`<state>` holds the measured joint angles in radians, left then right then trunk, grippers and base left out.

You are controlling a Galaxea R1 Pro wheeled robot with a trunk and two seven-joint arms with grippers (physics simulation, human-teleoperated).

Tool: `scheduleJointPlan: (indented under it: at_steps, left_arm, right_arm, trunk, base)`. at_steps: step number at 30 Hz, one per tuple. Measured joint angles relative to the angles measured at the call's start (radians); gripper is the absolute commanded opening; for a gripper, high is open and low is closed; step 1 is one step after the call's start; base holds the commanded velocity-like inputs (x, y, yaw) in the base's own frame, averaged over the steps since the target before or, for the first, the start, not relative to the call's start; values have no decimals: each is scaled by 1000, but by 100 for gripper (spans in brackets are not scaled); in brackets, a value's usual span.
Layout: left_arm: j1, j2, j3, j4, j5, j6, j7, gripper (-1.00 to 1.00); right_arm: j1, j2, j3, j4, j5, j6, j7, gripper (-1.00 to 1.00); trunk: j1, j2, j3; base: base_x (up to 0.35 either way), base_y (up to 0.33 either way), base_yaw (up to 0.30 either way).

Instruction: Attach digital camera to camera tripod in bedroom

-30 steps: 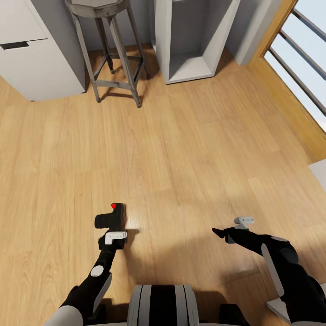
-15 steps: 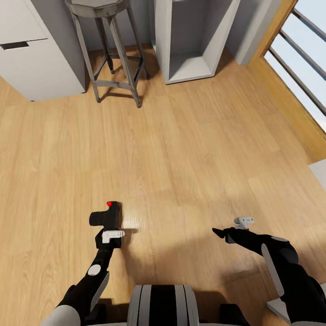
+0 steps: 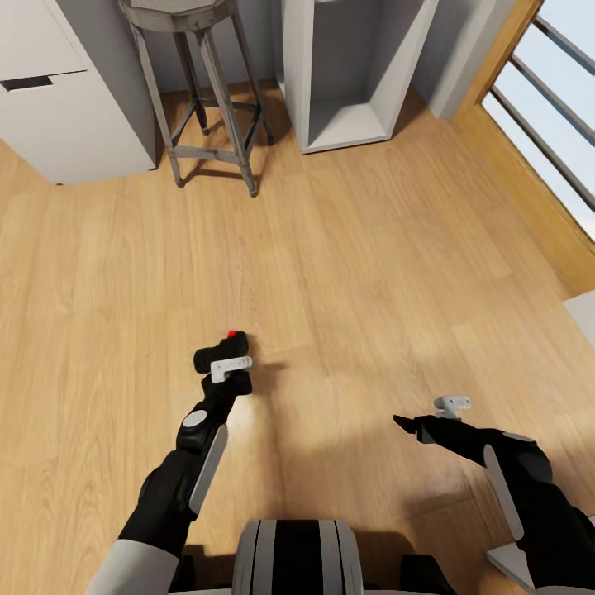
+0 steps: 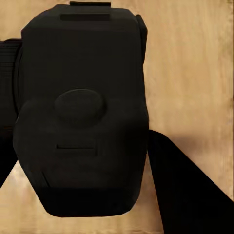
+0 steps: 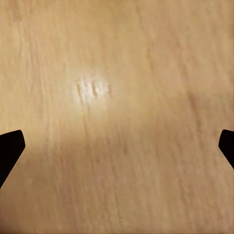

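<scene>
The digital camera (image 3: 221, 353), small and black with a red dot on top, is held above the wood floor by my left gripper (image 3: 227, 368), which is shut on it. In the left wrist view the camera's black body (image 4: 83, 107) sits close up between the fingers. My right gripper (image 3: 426, 416) hangs open over bare planks at the lower right, its dark fingertips (image 5: 9, 148) wide apart in the right wrist view. The camera tripod is out of view.
A grey metal stool (image 3: 198, 91) stands at the back left beside a grey cabinet (image 3: 58, 99). A white open shelf unit (image 3: 351, 74) is at the back centre. A railed window (image 3: 554, 124) lines the right side. Wood floor (image 3: 355, 273) spreads between.
My left arm has stretched forward and to the right, carrying the camera farther from my body. The right arm has barely shifted.
</scene>
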<state>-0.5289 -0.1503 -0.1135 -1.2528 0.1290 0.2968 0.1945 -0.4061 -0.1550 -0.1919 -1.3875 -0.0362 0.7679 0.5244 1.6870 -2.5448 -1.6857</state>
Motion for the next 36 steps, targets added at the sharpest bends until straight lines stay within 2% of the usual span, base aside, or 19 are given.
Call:
scheduleJointPlan:
  at_steps: [3,4,5,7,12,17,18,19,23,24,25,26,29,30,31,32,33,35,36]
  left_arm:
    - [0,-5,-23,1,37,3,2,-100]
    - [0,-8,-37,1,64,4,2,-100]
    - [0,-9,-52,2,117,4,3,-100]
    - [0,-9,-57,3,137,5,4,-100]
    - [0,-7,-66,4,178,4,2,-100]
    - [0,-6,-69,0,192,5,-3,-100]
    - [0,-4,-70,-16,225,5,-11,-100]
    - [0,-2,-70,-24,237,5,-16,-100]
    - [0,32,-70,-72,325,6,-77,-100]
    - [1,64,-70,-87,371,7,-125,-100]
    - [2,173,-72,-103,554,7,-310,-100]
    - [2,246,-66,-100,640,7,-435,-100]
    - [3,316,-70,-80,770,4,-616,-100]
    - [3,376,-70,-19,873,2,-821,-100]
    - [3,400,-69,19,904,3,-930,-100]
    - [3,407,-69,38,912,3,-974,-100]
    - [3,417,-69,72,925,3,-1048,-100]
    - [3,426,-67,112,936,5,-1127,-100]
    - [3,428,-67,121,939,5,-1145,-100]
  right_arm:
    - [0,0,1,0,0,0,0,100]
    - [0,0,1,0,0,0,0,100]
    - [0,0,1,0,0,1,1,100]
    - [0,0,1,0,0,1,1,100]
    - [0,0,0,0,-3,0,0,100]
    - [0,0,0,0,-5,1,1,100]
    - [0,0,0,0,-5,1,2,100]
    - [0,0,0,0,-5,1,2,100]
    - [0,0,0,0,-6,1,2,100]
    - [0,-1,0,0,-6,1,2,100]
    - [0,-2,0,0,-5,1,2,100]
    - [0,-2,0,1,-6,2,2,100]
    - [0,-3,0,1,-5,2,2,100]
    - [0,-3,0,1,-5,1,2,100]
    - [0,-3,0,1,-6,2,2,100]
    - [0,-3,0,1,-6,1,2,100]
    - [0,-3,0,1,-6,1,2,100]
    - [0,-4,0,1,-6,1,2,100]
    - [0,-4,0,1,-6,1,2,100]
  trunk:
    - [0,0,0]
    - [0,0,0]
    - [0,0,0]
    - [0,0,0]
    - [-2,1,19]
    - [-5,2,39]
    - [-5,3,42]
    - [-5,3,46]
    - [-7,4,62]
    - [-8,4,66]
    - [-8,4,70]
    - [-9,4,73]
    - [-10,5,85]
    - [-10,5,89]
    - [-11,6,93]
    - [-11,6,97]
    - [-12,6,100]
    - [-13,7,108]
    - [-13,7,112]
  base:
    - [0,0,0]
    - [0,0,0]
    - [0,0,0]
    - [0,0,0]
    - [0,0,0]
    - [0,0,0]
    - [0,0,0]
    - [0,0,0]
    - [0,0,0]
    - [0,0,0]
    - [0,0,0]
    - [0,0,0]
    - [0,0,0]
    - [0,0,0]
    - [0,0,0]
    - [0,0,0]
    - [0,0,0]
    - [0,0,0]
    - [0,0,0]
